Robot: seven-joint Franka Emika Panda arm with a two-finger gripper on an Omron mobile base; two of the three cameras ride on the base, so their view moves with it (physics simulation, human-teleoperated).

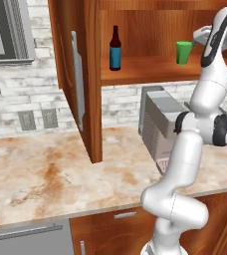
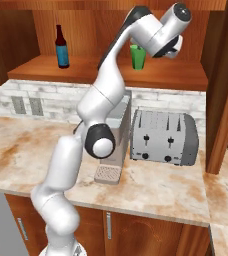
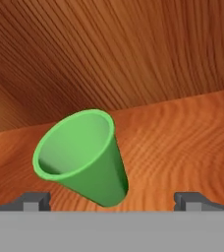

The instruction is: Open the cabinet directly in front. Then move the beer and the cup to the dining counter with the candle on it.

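Between our fingertips [image 3: 31, 202], just ahead of the gripper [image 3: 114, 202], stands the cup [image 3: 82, 157] on the wooden shelf [image 3: 182, 133] of the opened cabinet [image 1: 80, 74]. Our jaws are spread wide, one tip on either side of the cup, and nothing is pinched yet. The cup leans across the hand view, but that may be only the roll of our wrist; in both base views it stands upright.

We judge the main risk to be a knock. The cup is light and tapered, narrow at the foot, so if one finger reaches it before the other, it could tip or skid toward the cabinet's back wall. Closing too near the rim could squeeze it out downward.

Well off to our left on the same shelf is the beer [image 1: 115, 50], tall and slim; a wide swing on withdrawal could topple it. Below our hand sit a toaster [image 2: 163, 137] and the brick-backed countertop [image 1: 46, 174], where a dropped cup would land.
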